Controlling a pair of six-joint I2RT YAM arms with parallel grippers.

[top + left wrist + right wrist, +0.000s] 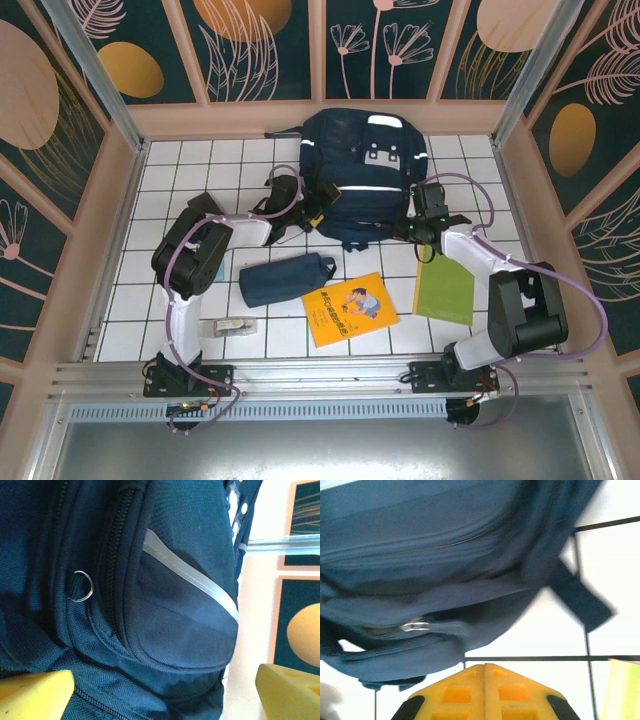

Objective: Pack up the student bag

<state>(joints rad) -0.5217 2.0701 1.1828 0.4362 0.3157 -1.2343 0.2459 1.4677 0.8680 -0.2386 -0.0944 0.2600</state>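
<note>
Student bag [355, 170], navy pouch [287, 278] outside it

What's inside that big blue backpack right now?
Its inside is hidden: the student bag shows no opening, only closed-looking zips. A navy pouch, yellow book and green folder lie outside it on the tiled table.

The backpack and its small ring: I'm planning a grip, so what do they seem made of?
The student bag looks like matte woven synthetic fabric, by its visible weave grain. Its stripe seems glossy reflective tape. The ring looks like shiny metal wire, glinting; which metal is unclear.
</note>
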